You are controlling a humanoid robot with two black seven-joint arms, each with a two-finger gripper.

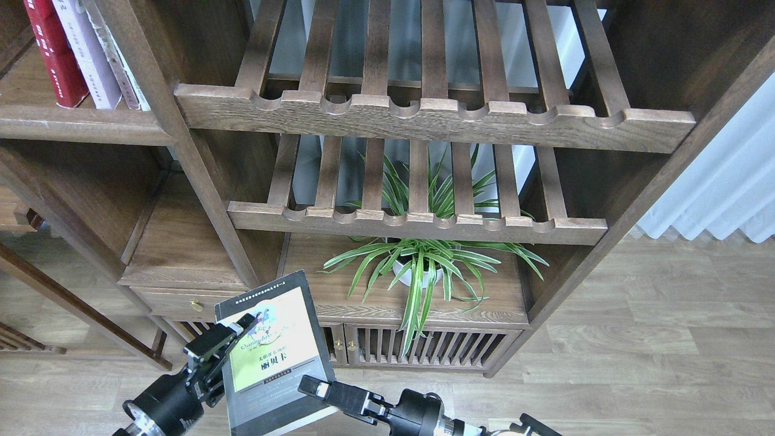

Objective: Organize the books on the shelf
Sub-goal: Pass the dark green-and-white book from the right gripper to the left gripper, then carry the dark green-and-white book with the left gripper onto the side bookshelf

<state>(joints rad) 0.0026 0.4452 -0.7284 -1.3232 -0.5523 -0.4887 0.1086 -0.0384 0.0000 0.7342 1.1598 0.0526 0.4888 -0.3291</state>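
A black-edged paperback book with a yellow-green cover panel point(272, 357) is held upright and slightly tilted low in the head view, in front of the dark brown wooden bookcase. The left end effector point(233, 339) is closed on the book's left edge, one black finger lying across the cover near the top. The right end effector point(316, 387) is pressed against the book's lower right edge; whether its fingers clasp the book or only touch it cannot be told. At the upper left, a dark brown wooden shelf with a flat board and rounded front edge point(79, 124) carries a dark red paperback point(54, 54) and a pale lilac-white paperback point(88, 54), both leaning and side by side, with thin worn whitish-spined booklets point(124, 66) just beside them on the right. Two slatted wooden racks with scallop-notched front rails point(424, 115) fill the middle section. Below them a green striped spider plant in a white pot point(424, 266) stands on a low wooden cabinet point(484, 309).
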